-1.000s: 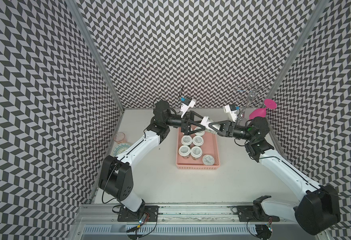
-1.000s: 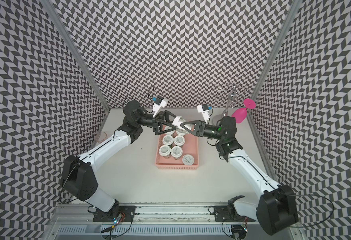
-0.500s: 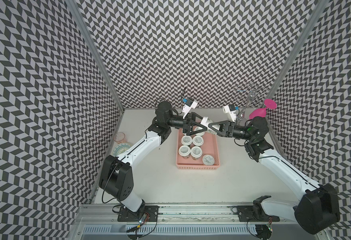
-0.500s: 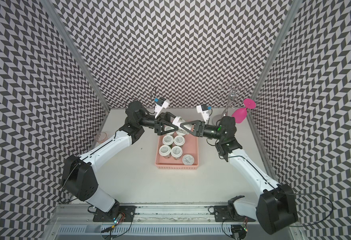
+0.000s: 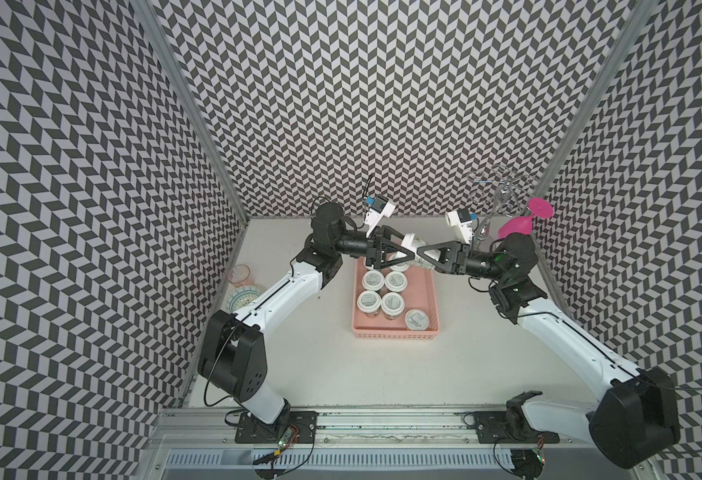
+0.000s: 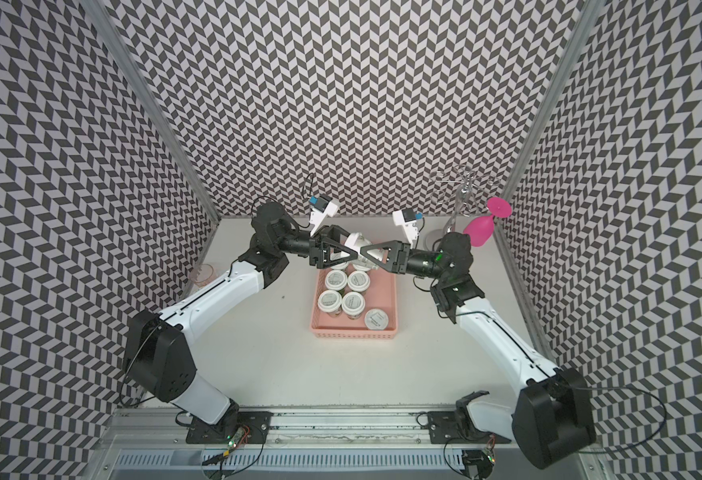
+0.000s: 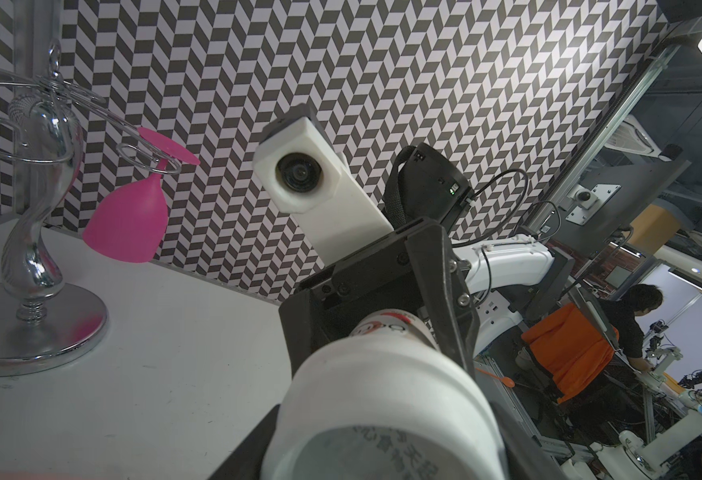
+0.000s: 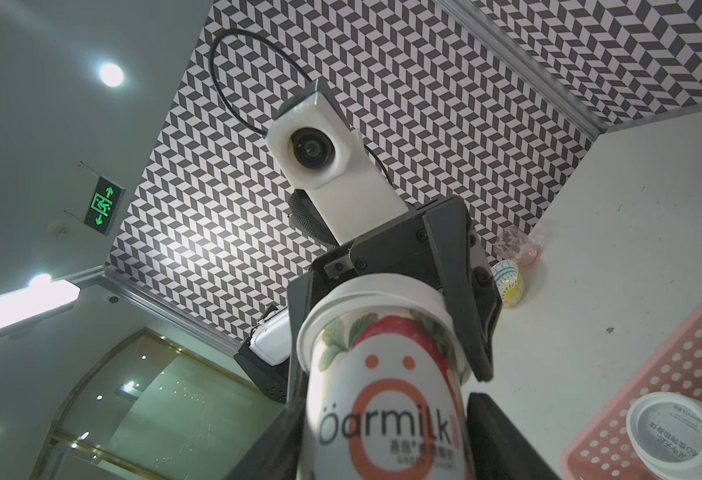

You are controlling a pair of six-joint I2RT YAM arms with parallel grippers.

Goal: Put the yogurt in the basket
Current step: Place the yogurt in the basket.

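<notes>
One yogurt cup [image 5: 412, 244] [image 6: 356, 242] hangs in the air over the back end of the salmon-pink basket [image 5: 395, 335] [image 6: 353, 333], caught between both grippers. My left gripper [image 5: 406, 254] [image 7: 382, 444] is closing around its white lid end [image 7: 382, 395]. My right gripper [image 5: 424, 256] [image 8: 382, 453] stands around the base end, where the strawberry label [image 8: 382, 399] shows. A narrow gap shows between one of its fingers [image 8: 494, 440] and the cup. Several more yogurt cups [image 5: 373, 280] [image 6: 329, 300] stand upright in the basket, and one [image 5: 417, 319] sits alone near its front right corner.
A magenta wine glass [image 5: 515, 226] hangs upside down from a chrome rack [image 5: 501, 195] in the back right corner. A clear pinkish tumbler [image 5: 239, 274] and a patterned bowl [image 5: 243, 296] sit by the left wall. Patterned walls close in three sides.
My left gripper has stayed at the cup held out by the right gripper and partly closed its jaws around the lid end. The right jaws have eased slightly wider.
</notes>
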